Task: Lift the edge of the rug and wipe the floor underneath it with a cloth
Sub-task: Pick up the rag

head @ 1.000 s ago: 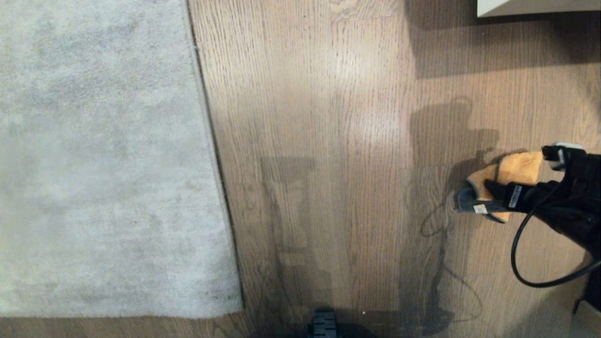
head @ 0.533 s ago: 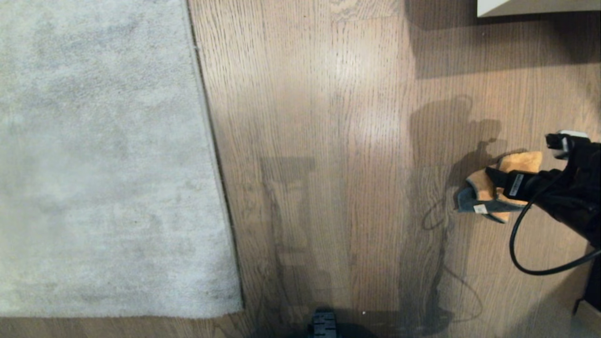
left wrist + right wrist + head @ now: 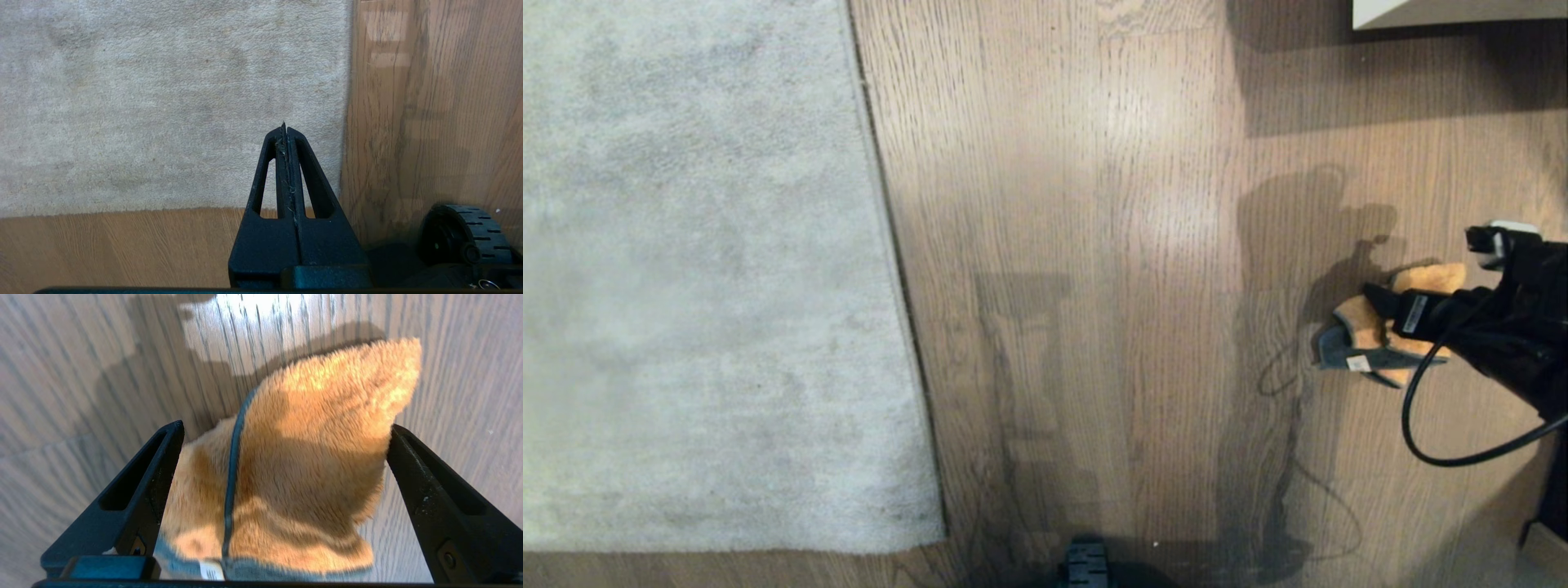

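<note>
The orange-tan cloth [image 3: 1354, 320] with a grey hem lies bunched on the wooden floor [image 3: 1094, 204] at the right. My right gripper [image 3: 1377, 335] is open and down over it, one finger on each side. In the right wrist view the cloth [image 3: 302, 457] fills the gap between the fingers [image 3: 163, 465] of that gripper [image 3: 286, 426]. The pale grey rug lies flat at the left, its rug edge [image 3: 894, 245] running down to a near corner. My left gripper [image 3: 284, 128] is shut and empty, parked above that corner of the rug [image 3: 163, 102].
A white piece of furniture [image 3: 1454, 12] stands at the far right. A black cable [image 3: 1421, 425] loops from the right arm over the floor. A wheel of the base [image 3: 466, 237] sits beside the rug corner, near the left gripper.
My right gripper has shifted a little toward the far side, over the cloth, covering more of it. The cloth and the rug have stayed in place.
</note>
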Tool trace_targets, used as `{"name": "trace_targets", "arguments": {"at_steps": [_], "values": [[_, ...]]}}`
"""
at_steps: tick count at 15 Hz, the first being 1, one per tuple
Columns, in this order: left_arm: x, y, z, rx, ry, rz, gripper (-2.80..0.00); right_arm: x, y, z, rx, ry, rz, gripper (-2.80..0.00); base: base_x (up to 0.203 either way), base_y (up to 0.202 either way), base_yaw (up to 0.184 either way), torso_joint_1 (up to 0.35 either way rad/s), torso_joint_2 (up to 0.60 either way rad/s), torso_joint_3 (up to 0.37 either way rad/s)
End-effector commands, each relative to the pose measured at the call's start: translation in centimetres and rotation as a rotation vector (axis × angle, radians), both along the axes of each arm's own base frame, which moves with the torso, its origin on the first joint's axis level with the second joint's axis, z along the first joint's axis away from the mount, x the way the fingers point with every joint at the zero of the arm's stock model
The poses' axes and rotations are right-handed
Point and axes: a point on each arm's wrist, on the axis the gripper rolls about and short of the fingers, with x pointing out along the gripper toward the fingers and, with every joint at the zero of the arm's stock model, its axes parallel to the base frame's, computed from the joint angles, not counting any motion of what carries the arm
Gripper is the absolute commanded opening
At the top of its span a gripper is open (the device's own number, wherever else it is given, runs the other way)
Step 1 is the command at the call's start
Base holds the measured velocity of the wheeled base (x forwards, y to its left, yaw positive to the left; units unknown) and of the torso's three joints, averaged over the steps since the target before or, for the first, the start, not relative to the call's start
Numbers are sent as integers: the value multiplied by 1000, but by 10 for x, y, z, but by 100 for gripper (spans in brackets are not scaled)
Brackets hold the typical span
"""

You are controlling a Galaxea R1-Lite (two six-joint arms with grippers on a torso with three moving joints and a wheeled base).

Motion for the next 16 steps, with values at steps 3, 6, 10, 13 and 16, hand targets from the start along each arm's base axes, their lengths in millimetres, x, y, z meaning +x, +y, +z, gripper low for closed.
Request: {"name": "trace_targets", "arguments": {"at_steps": [3,6,10,13,16], "values": [[0,0,0,-1,-1,1,-280,11,-1,-4,-1,3,-1,0,0,0,0,0,0,0],[0,0,0,-1,-1,1,-280,14,-1,-5,-1,5,-1,0,0,0,0,0,0,0],[0,0,0,-1,0,1,-280,20,-3,-9,0,-4,-6,0,0,0,0,0,0,0],[0,0,0,-1,0,1,-280,23,-4,-13,1,5,-6,0,0,0,0,0,0,0],[0,0,0,-1,-1,1,-280,26,-4,-16,-1,6,-8,0,0,0,0,0,0,0]]}}
